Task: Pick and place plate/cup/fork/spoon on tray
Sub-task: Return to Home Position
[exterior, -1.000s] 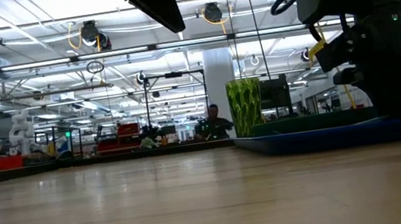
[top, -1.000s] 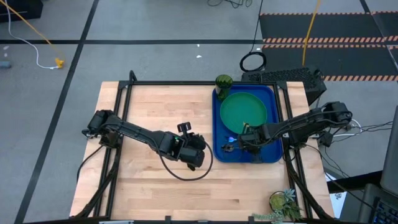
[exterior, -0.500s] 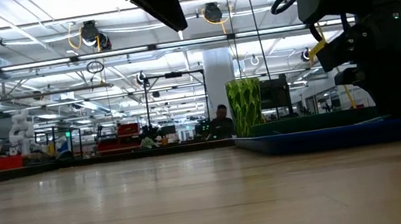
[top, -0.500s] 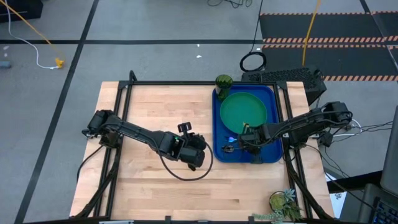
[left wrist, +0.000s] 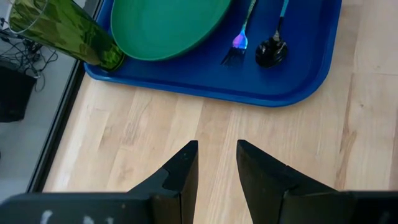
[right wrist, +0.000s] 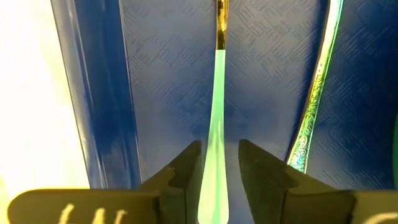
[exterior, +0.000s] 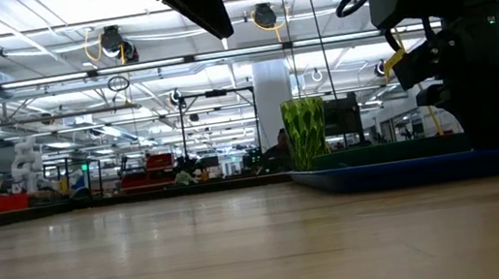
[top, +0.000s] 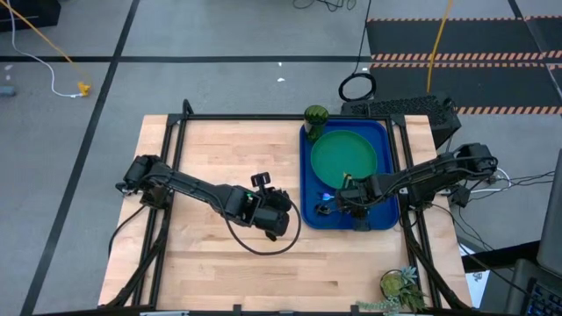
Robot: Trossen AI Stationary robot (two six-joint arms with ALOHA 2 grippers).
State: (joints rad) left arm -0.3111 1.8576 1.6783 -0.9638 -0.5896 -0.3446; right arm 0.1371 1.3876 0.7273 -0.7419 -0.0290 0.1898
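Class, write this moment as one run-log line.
right claw: low over tray, astride spoon handle | left claw: open, waiting above bare table | plate, cup, fork: on tray

In the right wrist view, the spoon [right wrist: 214, 124] runs out of the picture at both ends, so its bowl is not visible. The fork [right wrist: 317, 87] beside it is also cut off (no tines visible). In the high view, the right hand [top: 349, 195] covers both handles.

no readable text, labels, numbers or signs anywhere
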